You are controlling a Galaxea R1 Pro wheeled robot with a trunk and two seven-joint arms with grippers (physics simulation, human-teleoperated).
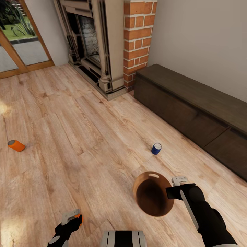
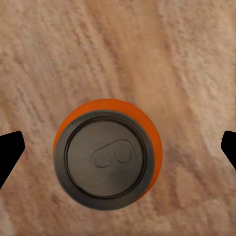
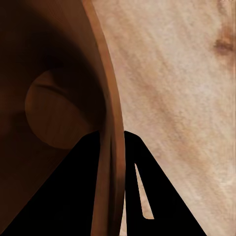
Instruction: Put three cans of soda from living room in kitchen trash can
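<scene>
An orange soda can (image 1: 15, 145) stands upright on the plank floor at the far left. A blue can (image 1: 156, 148) stands on the floor near the cabinet. A second orange can (image 2: 107, 152) stands upright right below my left gripper (image 1: 71, 220), which is open; its dark fingertips (image 2: 10, 150) stand wide apart on either side of the can's grey top without touching it. My right gripper (image 1: 174, 190) is shut on the rim of the trash can (image 1: 152, 194), held tilted above the floor with its brown inside (image 3: 49, 98) empty.
A stone fireplace (image 1: 97, 44) with a red brick column (image 1: 138, 37) stands at the back. A long dark wood cabinet (image 1: 192, 103) runs along the right wall. A glass door (image 1: 17, 44) is at the back left. Open wood floor lies between the cans.
</scene>
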